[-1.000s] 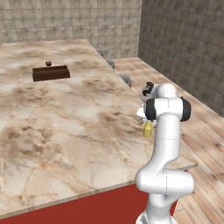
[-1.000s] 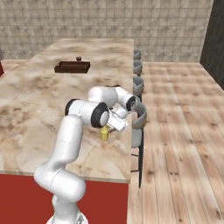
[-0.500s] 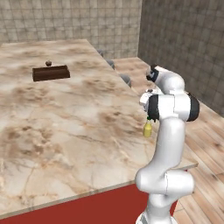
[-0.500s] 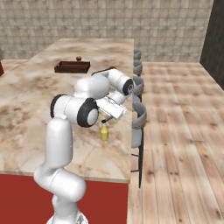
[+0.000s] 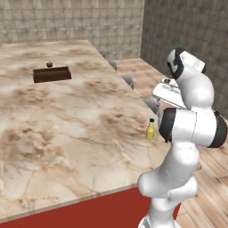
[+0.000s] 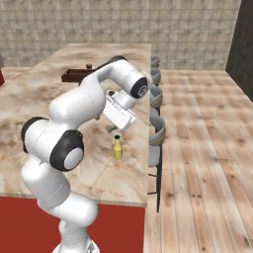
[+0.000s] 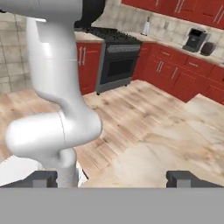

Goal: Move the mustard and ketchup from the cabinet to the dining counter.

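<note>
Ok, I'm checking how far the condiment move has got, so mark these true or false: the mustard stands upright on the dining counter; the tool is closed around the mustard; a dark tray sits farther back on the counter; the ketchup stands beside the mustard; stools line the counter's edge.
1. The mustard stands upright on the dining counter. True.
2. The tool is closed around the mustard. False: its jaws are wide open and hold nothing; the bottle stands free.
3. A dark tray sits farther back on the counter. True.
4. The ketchup stands beside the mustard. False: the mustard stands alone there.
5. Stools line the counter's edge. True.
</note>
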### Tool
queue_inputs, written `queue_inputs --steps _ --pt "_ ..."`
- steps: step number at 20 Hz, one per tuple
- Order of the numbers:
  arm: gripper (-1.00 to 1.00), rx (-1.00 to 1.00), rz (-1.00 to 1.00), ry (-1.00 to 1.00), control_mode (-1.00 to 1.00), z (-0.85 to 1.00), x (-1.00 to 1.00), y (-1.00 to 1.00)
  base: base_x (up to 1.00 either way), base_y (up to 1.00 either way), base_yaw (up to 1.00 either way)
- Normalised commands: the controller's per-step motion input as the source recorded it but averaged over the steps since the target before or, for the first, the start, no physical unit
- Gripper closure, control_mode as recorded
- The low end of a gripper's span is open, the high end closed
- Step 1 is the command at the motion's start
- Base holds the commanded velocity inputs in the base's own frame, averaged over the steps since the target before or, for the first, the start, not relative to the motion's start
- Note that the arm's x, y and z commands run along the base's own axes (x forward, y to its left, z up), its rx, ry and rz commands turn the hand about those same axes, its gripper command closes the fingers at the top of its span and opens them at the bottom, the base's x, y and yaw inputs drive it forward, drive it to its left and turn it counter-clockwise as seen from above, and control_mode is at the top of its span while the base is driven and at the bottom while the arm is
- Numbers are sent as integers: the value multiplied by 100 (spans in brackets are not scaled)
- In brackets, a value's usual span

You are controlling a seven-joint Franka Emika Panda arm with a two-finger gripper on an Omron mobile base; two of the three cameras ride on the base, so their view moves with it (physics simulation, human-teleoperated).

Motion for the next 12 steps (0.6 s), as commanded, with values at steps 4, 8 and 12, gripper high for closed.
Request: queue_inputs --steps 4,8,12 --pt "-100 -3 -24 -6 -100 60 -87 16 0 0 0" --pt "-100 -8 -42 0 -100 25 -43 60 0 0 0" --pt "-100 -10 -57 0 -100 0 55 69 0 0 0"
